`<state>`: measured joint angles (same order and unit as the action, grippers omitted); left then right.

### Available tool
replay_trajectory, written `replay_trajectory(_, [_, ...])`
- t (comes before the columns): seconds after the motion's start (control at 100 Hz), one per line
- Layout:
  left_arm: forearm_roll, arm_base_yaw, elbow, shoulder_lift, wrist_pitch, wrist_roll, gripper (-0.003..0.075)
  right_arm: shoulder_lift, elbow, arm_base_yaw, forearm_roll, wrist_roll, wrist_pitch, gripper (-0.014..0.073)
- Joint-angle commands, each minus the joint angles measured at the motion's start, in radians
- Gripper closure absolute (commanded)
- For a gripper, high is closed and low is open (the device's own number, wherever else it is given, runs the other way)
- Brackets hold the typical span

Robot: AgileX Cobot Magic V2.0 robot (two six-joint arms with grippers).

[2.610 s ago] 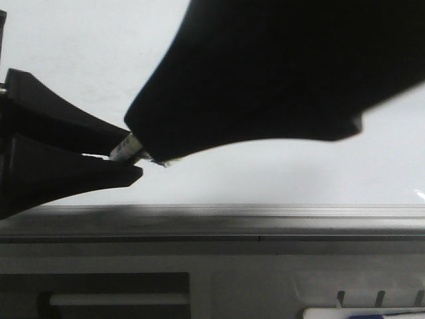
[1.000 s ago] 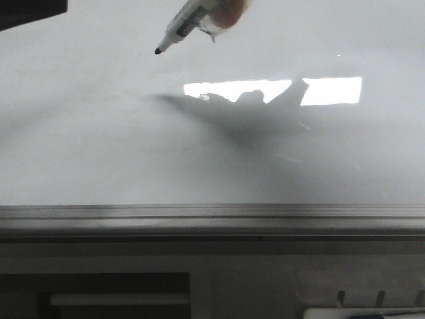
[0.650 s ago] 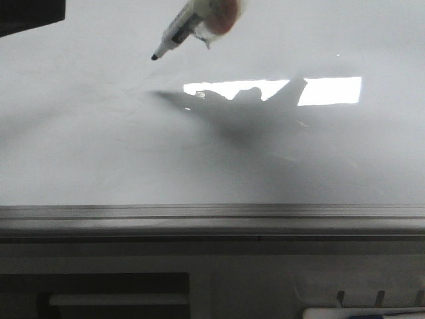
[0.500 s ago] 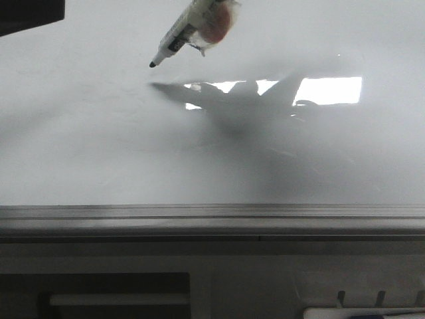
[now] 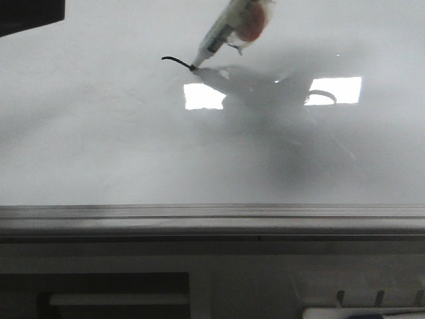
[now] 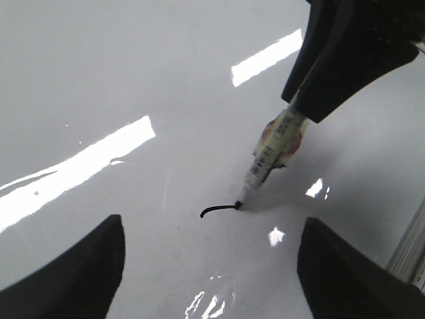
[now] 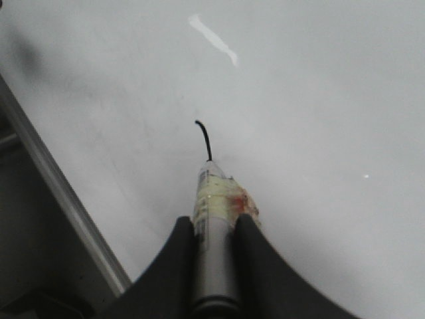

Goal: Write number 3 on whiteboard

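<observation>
The whiteboard (image 5: 99, 146) lies flat and fills most of every view. My right gripper (image 7: 214, 222) is shut on a grey marker pen (image 7: 214, 212) with a taped, red-stained barrel. The pen also shows in the front view (image 5: 226, 30) and the left wrist view (image 6: 269, 159). Its tip touches the board at the end of a short curved black stroke (image 5: 176, 61), which also shows in the wrist views (image 6: 218, 210) (image 7: 204, 139). No whole number 3 shows. My left gripper (image 6: 209, 266) is open and empty above the board, near the stroke.
The grey metal ledge (image 5: 212, 216) runs along the board's near edge and also shows in the right wrist view (image 7: 60, 193). Below it are a dark slot with a white bar (image 5: 119, 299) and a white object (image 5: 358, 312). A bright light reflection (image 5: 335, 90) lies on the board.
The marker has come down and moved right, its tip has met the board, and a short black stroke has appeared. Earlier both grippers were close to the camera with the marker between them.
</observation>
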<state>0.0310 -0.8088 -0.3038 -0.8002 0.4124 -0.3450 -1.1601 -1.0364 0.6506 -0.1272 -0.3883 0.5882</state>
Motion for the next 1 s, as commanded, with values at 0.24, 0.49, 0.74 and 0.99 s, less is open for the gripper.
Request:
replay_trajectory(0.24, [0.011,-0.006,-0.026,0.006,0.075,0.013,0.023,-0.029,-0.013,0.018,0.01,0.03,-0.032,0.0653])
replay_trajectory(0.49, [0.011,-0.006,-0.026,0.006,0.075,0.013,0.023,-0.036,-0.013,0.025,0.012,0.03,-0.026,0.0653])
replay_trajectory(0.74, [0.011,-0.006,-0.026,0.006,0.075,0.013,0.023,0.008,-0.007,0.025,0.023,0.051,0.109,0.0653])
replay_trajectory(0.99, [0.011,-0.006,-0.026,0.006,0.073,0.013,0.023,-0.064,0.022,0.076,-0.001,0.051,-0.023,0.0653])
